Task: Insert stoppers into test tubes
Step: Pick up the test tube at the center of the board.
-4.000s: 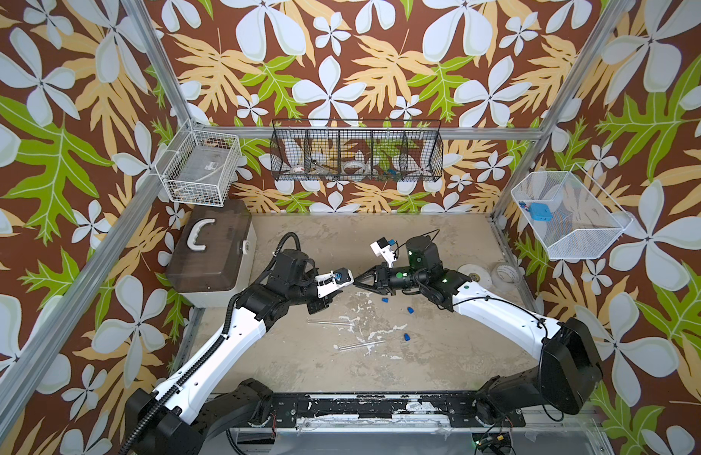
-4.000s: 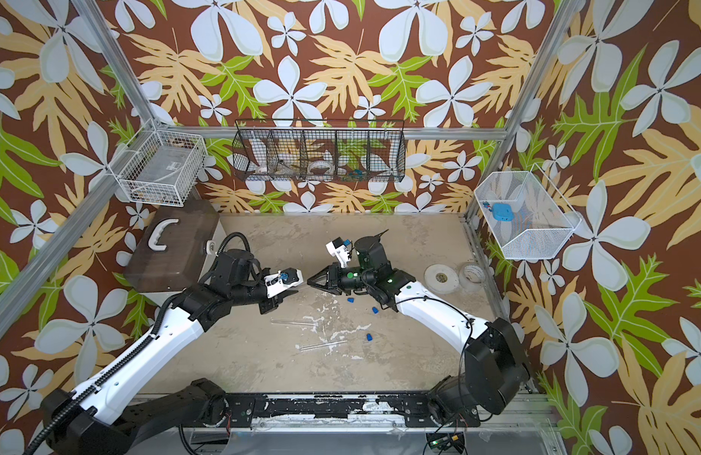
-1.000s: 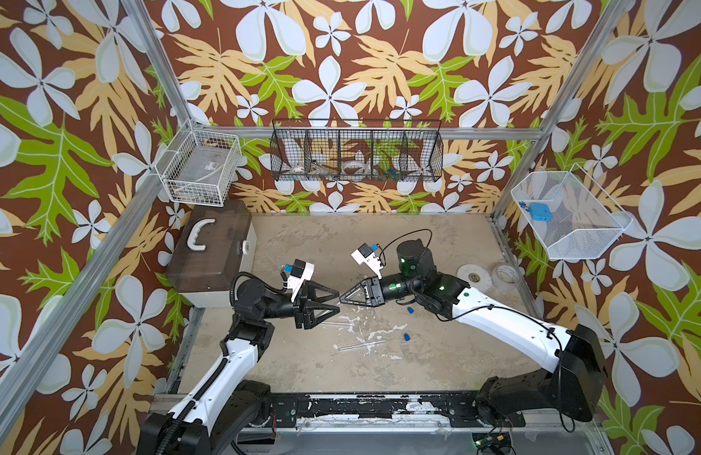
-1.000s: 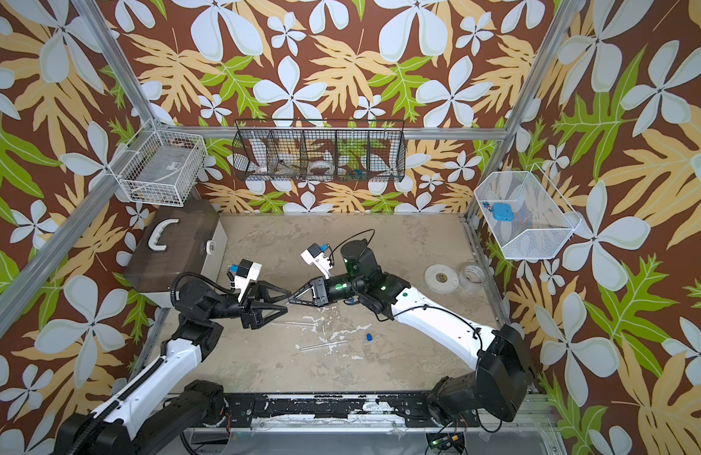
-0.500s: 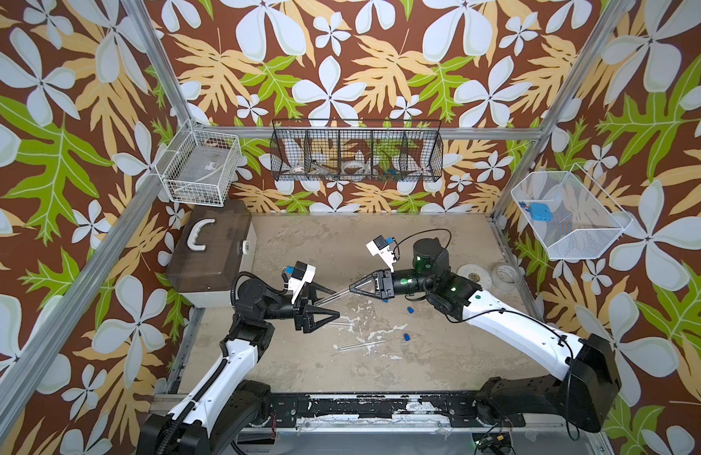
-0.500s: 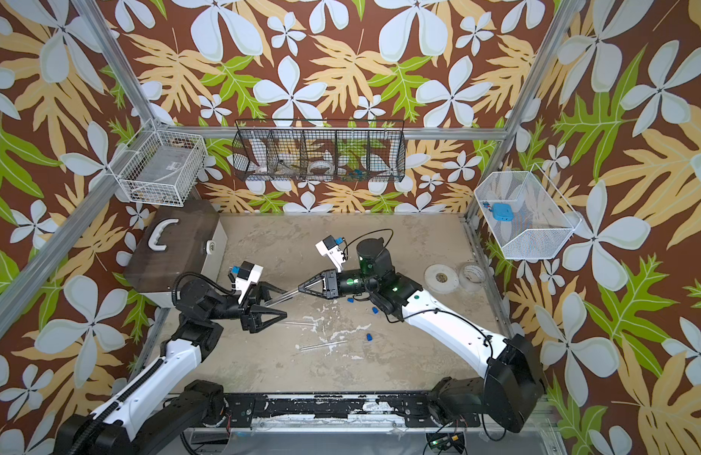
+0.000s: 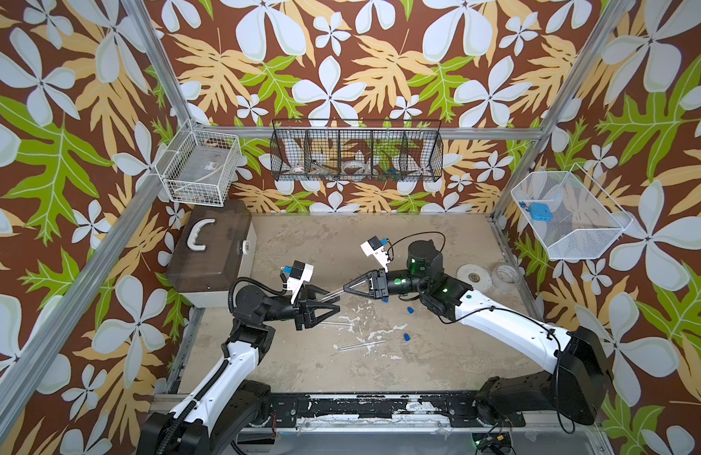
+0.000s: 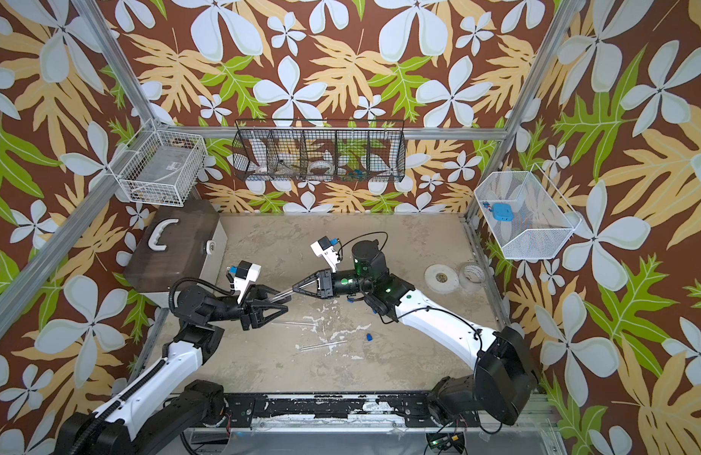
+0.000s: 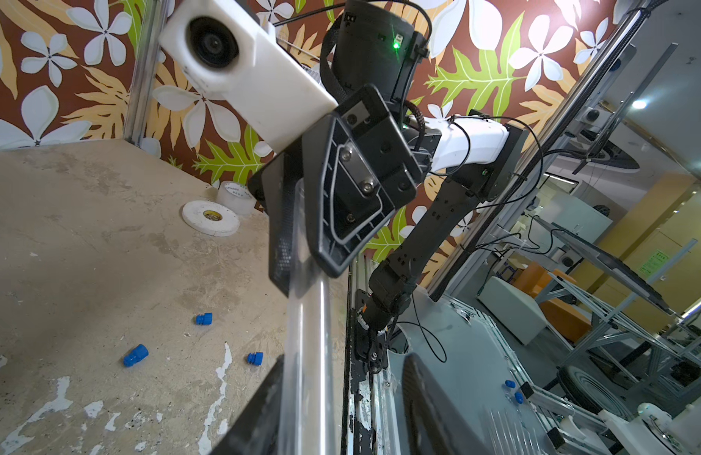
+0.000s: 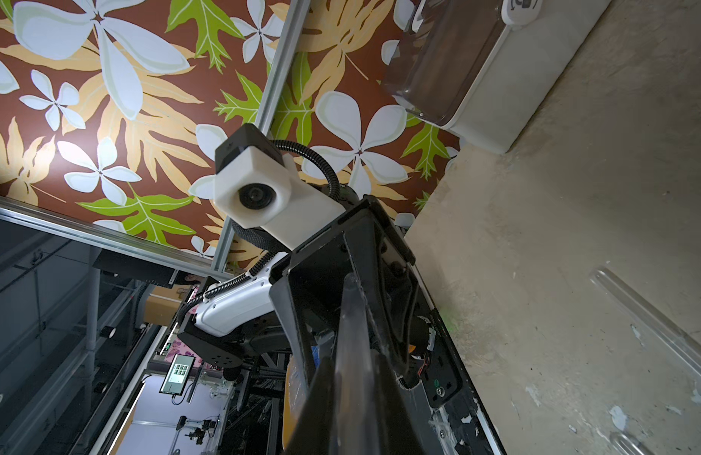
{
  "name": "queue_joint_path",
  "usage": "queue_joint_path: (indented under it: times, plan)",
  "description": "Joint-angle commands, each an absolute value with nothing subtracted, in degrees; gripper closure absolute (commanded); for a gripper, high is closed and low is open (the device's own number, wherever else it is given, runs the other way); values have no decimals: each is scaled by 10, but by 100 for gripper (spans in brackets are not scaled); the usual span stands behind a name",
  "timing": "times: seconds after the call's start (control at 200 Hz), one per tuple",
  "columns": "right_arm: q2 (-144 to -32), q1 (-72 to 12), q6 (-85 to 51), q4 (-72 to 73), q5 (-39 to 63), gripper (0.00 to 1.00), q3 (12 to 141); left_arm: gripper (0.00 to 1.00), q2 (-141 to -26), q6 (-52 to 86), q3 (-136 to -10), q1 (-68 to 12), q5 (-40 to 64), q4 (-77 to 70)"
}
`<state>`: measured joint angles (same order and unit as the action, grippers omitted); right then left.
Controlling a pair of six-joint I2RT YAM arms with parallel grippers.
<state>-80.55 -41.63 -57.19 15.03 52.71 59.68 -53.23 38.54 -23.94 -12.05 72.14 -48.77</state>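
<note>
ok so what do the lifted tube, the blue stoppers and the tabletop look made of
The test tube: clear, glossy, glass or hard plastic; the background shows through and highlights run along it. The stoppers: matte blue, likely rubber or soft plastic, with moulded collars. The tabletop: dull beige, concrete-like or painted, with white patches where the surface has chipped.

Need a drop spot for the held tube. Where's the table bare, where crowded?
Bare: back strip between storage box and tape rolls; front strip between front test tube and base rail. Crowded: centre, around stoppers, left gripper, right gripper.
</note>
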Motion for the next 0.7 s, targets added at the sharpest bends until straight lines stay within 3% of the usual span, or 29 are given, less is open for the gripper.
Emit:
queue_joint_path:
  times: [0.0, 0.521, 0.696]
  plan:
    - [-808, -418, -577, 170, 531, 88, 596, 58, -530, 396, -243, -122, 717, -518]
    - [-813, -423, -567, 161, 529, 88, 600, 85, -530, 395, -244, -122, 708, -513]
    - [-811, -423, -560, 148, 527, 85, 602, 90, -532, 386, -244, -122, 710, -503]
